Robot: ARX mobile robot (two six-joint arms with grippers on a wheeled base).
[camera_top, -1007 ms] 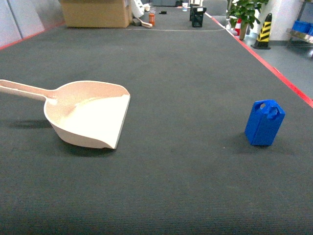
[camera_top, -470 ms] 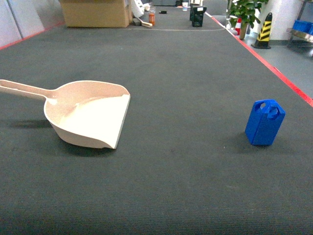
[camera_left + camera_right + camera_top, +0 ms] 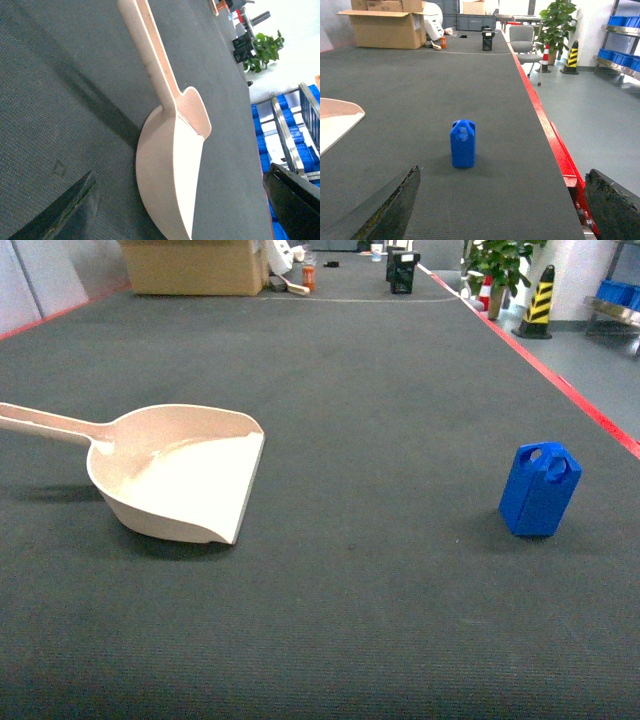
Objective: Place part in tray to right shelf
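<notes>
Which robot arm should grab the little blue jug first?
Probably the right. The part stands upright on the right side of the mat, straight ahead between the right gripper's open jaws. The left gripper faces the tray instead, which lies far left.

Head high, forward-down; wrists low; all share tray [image 3: 180,475]

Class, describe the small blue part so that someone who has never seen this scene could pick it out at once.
Find the long dark grey mat with the red strip along its right edge. Near that edge, well right of the cream scoop, stands the blue part. It is the only bright blue thing on the mat, jug-shaped with a handle hole.
</notes>
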